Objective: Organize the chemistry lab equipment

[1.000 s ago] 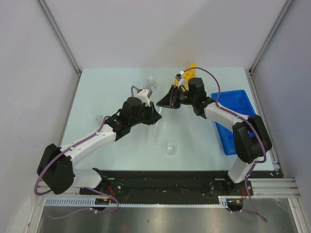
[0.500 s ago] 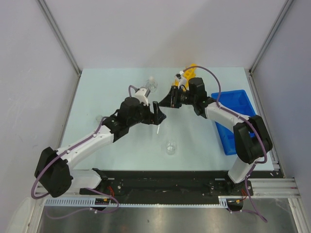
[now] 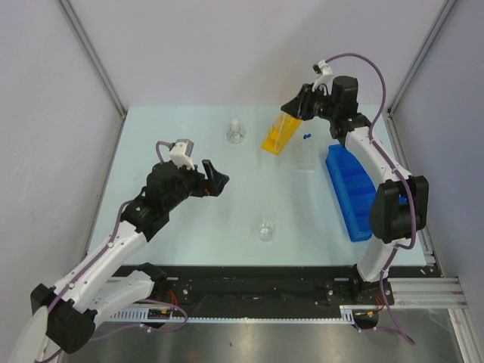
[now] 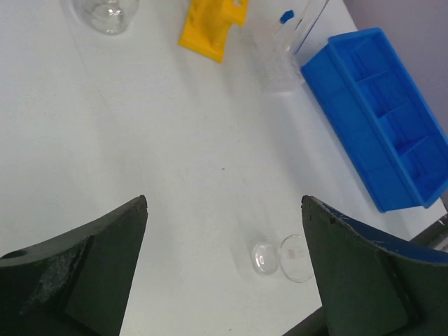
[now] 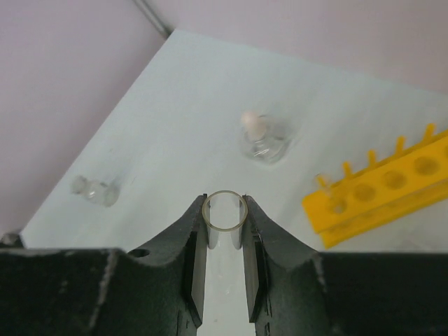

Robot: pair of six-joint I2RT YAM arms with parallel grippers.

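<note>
We're racking tubes: our right claw (image 5: 224,210) grasps a clear tube (image 5: 224,234) raised beside the rack (image 3: 278,134) (left claw (image 3: 218,175) hangs released, empty, well left of the rack). Next we'd need it upright over a hole.

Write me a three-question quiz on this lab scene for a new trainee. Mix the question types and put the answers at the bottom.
1. True or false: the left claw is shut.
2. What is the right claw gripping? A) a clear tube B) a pipette C) a funnel
3. Short answer: in the top view, which sits nearer the robot, the flask or the beaker?

Key: 1 false, it is wide open with nothing in it; 2 A; 3 the beaker.
</note>
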